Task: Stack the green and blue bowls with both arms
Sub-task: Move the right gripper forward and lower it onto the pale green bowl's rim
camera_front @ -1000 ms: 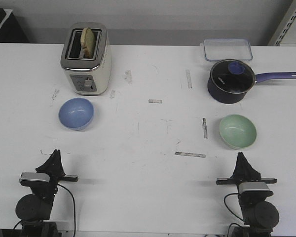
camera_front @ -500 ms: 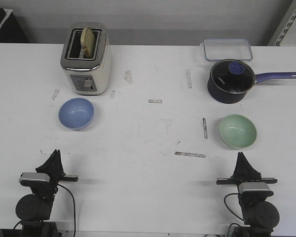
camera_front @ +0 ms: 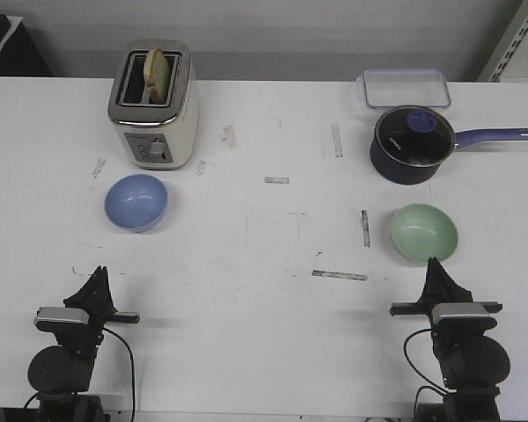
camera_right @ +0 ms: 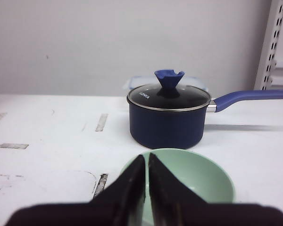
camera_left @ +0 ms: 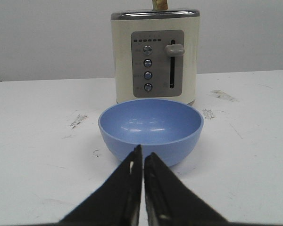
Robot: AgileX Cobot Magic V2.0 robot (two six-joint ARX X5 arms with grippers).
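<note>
Both grippers closed, empty: right gripper (camera_front: 436,268) still above and short of the pale green round bowl; jaws should be opened first.

A: So what's sitting on the white surface (camera_front: 264,334)?

B: Cream toaster (camera_front: 153,105) at upper left with bread in the slot, and the blue bowl (camera_front: 136,201) just below it. Upper right has a clear container (camera_front: 405,88), then a navy saucepan (camera_front: 411,144) with a glass lid, handle pointing right. The green bowl (camera_front: 424,234) is below that, right of center.

A: Is it clean?

B: Nope, scuffs and grey tape bits (camera_front: 339,275) around the middle.
</note>
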